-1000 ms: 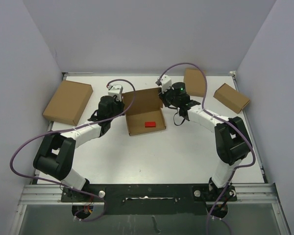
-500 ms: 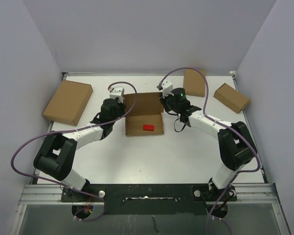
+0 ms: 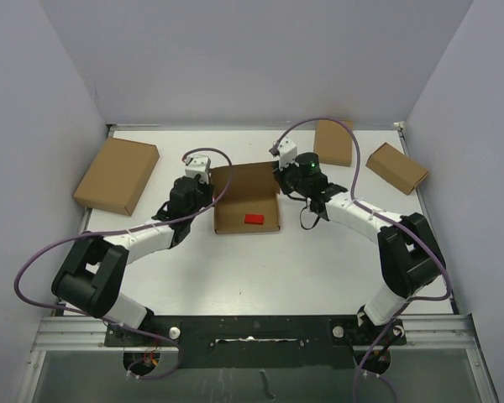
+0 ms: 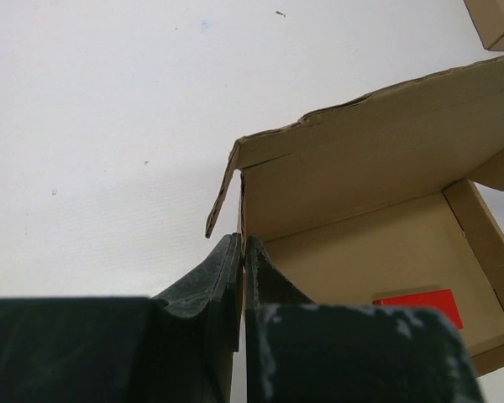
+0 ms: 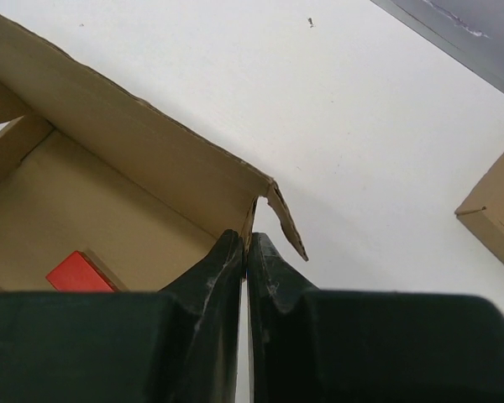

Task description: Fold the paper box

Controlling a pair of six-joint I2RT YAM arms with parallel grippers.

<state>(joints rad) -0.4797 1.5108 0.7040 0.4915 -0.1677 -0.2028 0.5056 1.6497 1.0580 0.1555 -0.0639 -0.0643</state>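
Our left hand (image 4: 242, 248) has its two dark fingers pressed together on the far end of the paper box's (image 4: 378, 168) left wall, thin cardboard clamped between them. The box is open, with the back panel standing up and tilted. A corner flap (image 4: 222, 195) sticks out just above the fingertips, its edge ragged. We see a flat red block (image 4: 417, 305) on the box floor, right of the hand. White worktop (image 4: 109, 126) all round. The corner of a second cardboard box (image 4: 497, 18) shows top right.
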